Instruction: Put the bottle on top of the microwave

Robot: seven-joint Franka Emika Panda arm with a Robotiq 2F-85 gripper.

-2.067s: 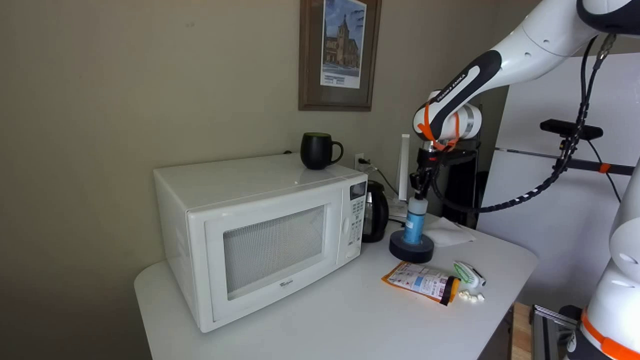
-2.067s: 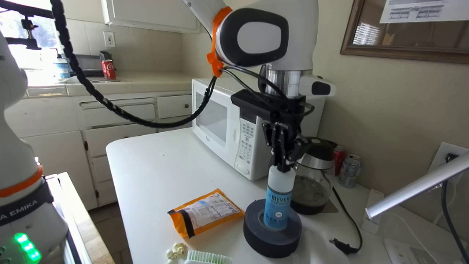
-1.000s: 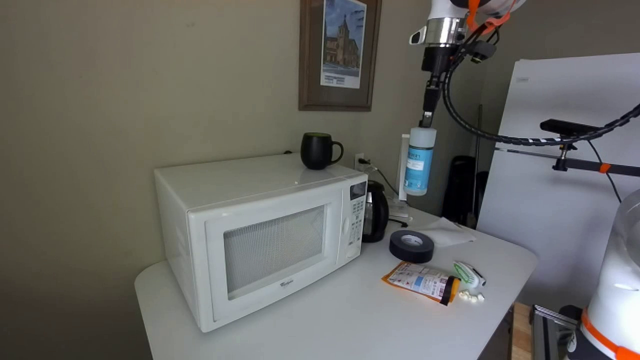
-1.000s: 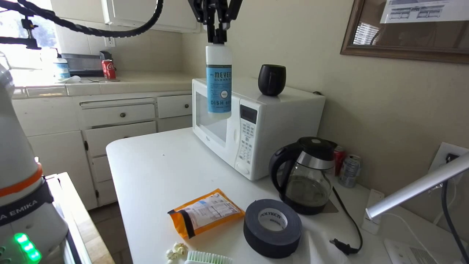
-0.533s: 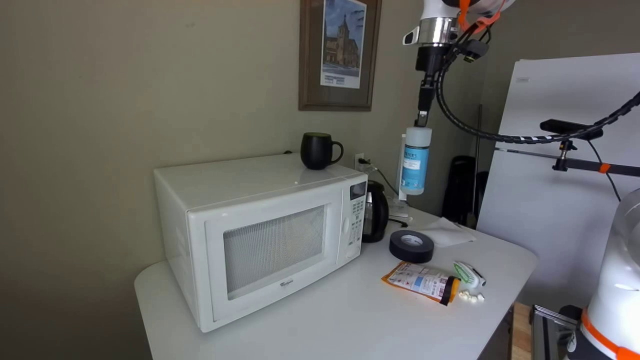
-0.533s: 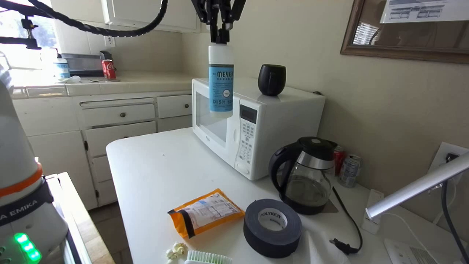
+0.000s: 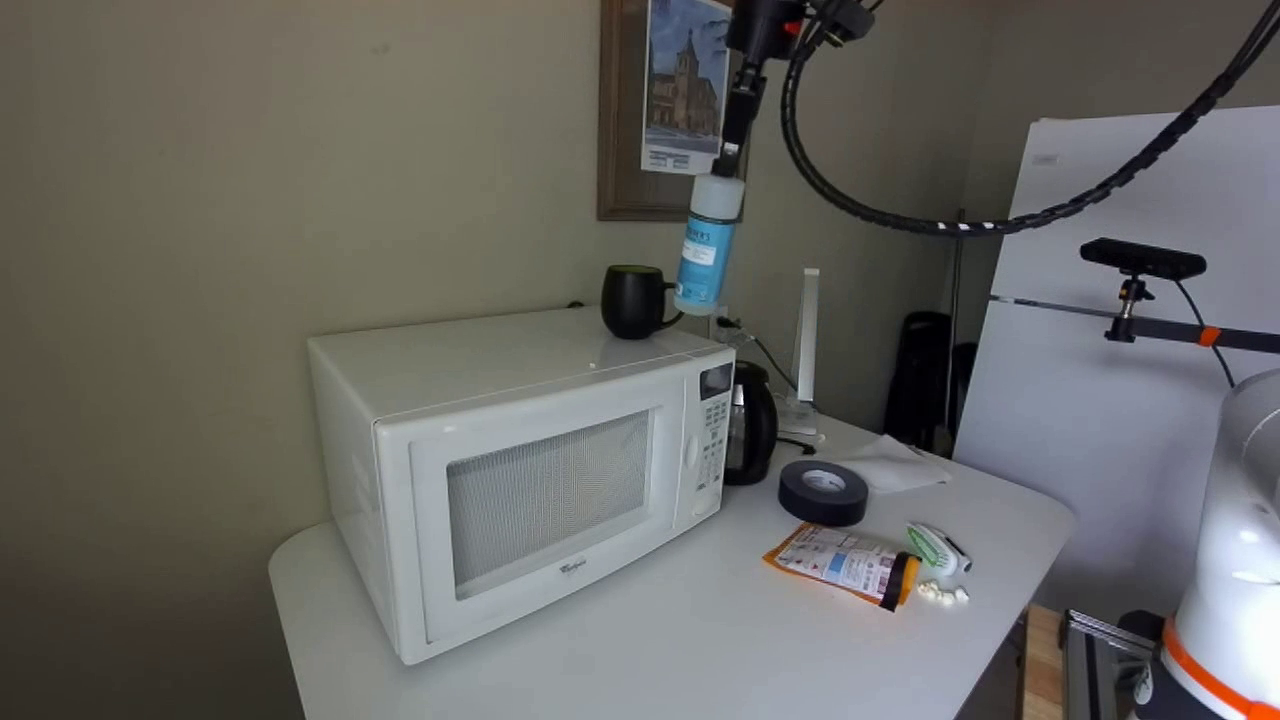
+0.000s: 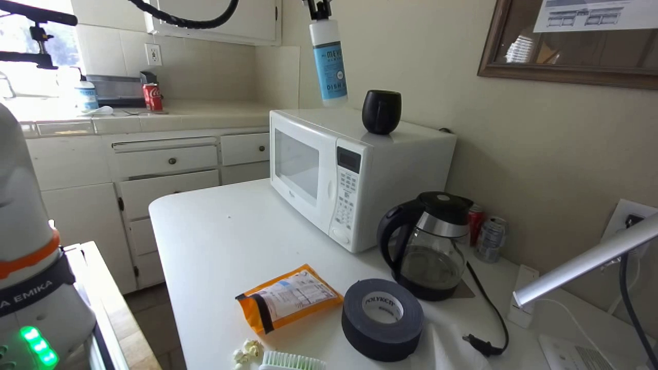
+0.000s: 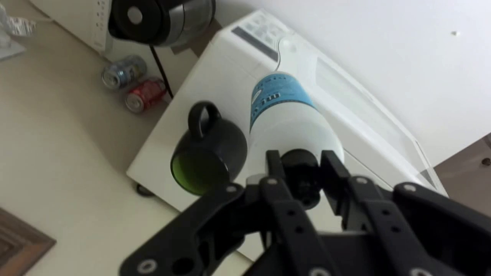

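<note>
The light blue bottle with a whitish top (image 7: 708, 245) hangs tilted in the air; it also shows in the other views (image 8: 330, 67) (image 9: 293, 122). My gripper (image 7: 731, 160) is shut on the bottle's black cap, seen between the fingertips in the wrist view (image 9: 300, 159). The gripper is mostly cut off at the top of an exterior view (image 8: 320, 9). The white microwave (image 7: 480, 365) stands on the table, its door shut (image 8: 403, 174). In the wrist view the bottle overlaps the microwave's top (image 9: 226, 76). The bottle's base is above the top's level, apart from it.
A black mug (image 7: 633, 303) stands on the microwave's top, close to the bottle in view (image 8: 381, 112) (image 9: 215, 149). A kettle (image 8: 434, 246) stands beside the microwave. A tape roll (image 8: 383, 329) and an orange packet (image 8: 290, 298) lie on the table. A framed picture (image 7: 745, 100) hangs behind.
The bottle was lifted out of the tape roll's centre. My gripper carried it up and across toward the microwave. The bottle was upright half a second ago and is tilted now.
</note>
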